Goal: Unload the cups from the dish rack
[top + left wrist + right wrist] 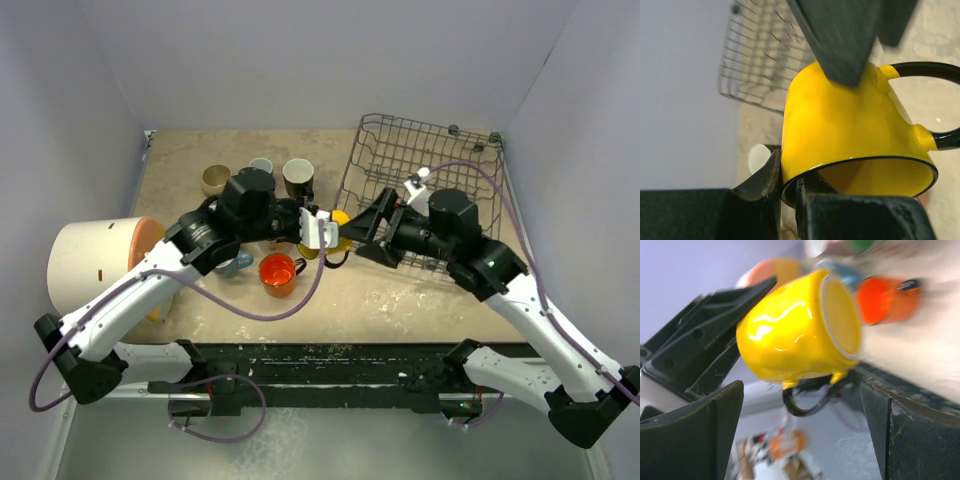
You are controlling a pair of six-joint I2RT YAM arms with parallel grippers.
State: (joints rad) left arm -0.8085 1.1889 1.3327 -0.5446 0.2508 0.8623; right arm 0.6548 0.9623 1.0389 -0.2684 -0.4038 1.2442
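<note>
My left gripper [325, 232] is shut on the rim of the yellow mug [850, 130], one finger inside and one outside, and holds it tilted above the table, left of the dish rack [425, 165]. The mug has a black handle [940, 100]. My right gripper [365, 228] is open right beside the mug; in the right wrist view its jaws [800, 390] stand wide apart below the yellow mug [790, 335]. Orange [277, 271], blue [238, 264], tan [215, 179], dark [298, 177] and pale [262, 165] mugs stand on the table.
The big cream cylinder [95, 262] with an orange face lies at the left edge. The wire rack [755, 55] stands at the back right, with my right arm across its near side. Walls close in left, right and back.
</note>
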